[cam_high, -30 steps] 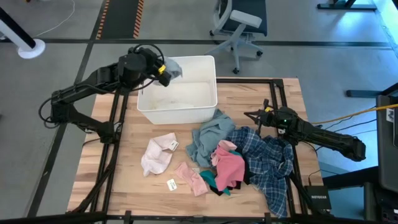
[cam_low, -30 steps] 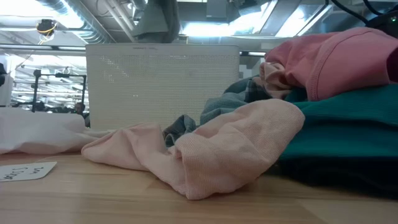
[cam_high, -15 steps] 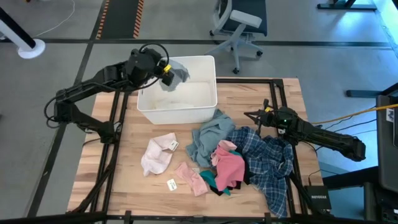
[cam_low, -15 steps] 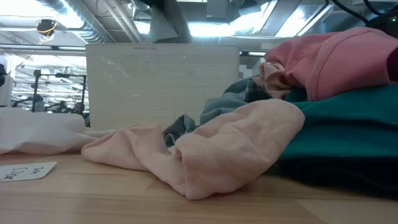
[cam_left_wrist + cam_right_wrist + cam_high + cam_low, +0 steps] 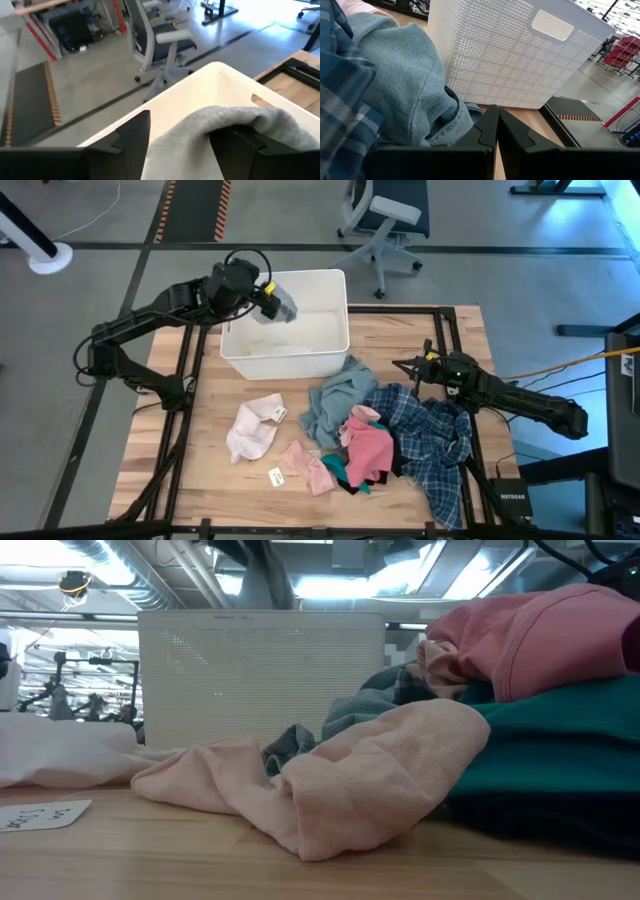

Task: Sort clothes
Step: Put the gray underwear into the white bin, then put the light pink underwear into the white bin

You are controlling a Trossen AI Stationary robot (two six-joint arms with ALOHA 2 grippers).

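My left gripper [image 5: 268, 297] hangs open over the left half of the white bin [image 5: 285, 362], with a grey garment [image 5: 225, 122] between its fingers. On the table lie the other clothes: a blue-white plaid shirt [image 5: 432, 442], a grey-blue top [image 5: 335, 398], a pink piece [image 5: 368, 446] on a teal piece [image 5: 336, 471], and two pale pink pieces [image 5: 308, 466] [image 5: 252, 428]. My right gripper [image 5: 425, 367] is shut and rests low at the table's right side, beside the plaid shirt and touching nothing that shows. My left gripper's fingers stand wide apart, and the grey garment's upper fold [image 5: 215, 116] lies between them and drapes over one finger [image 5: 239, 142]. The fingers reach in from the table's left, above the bin. The garment [image 5: 281, 305] hangs below them into the bin.
A paper tag [image 5: 277, 476] lies near the front edge, and another [image 5: 279, 414] lies on the left pale pink piece. Bare wood shows at the table's left and front left. An office chair [image 5: 385, 220] stands beyond the far edge.
My left gripper has moved slightly lower over the bin and has opened. The grey garment, bunched at the fingers before, now sags lower into the bin.
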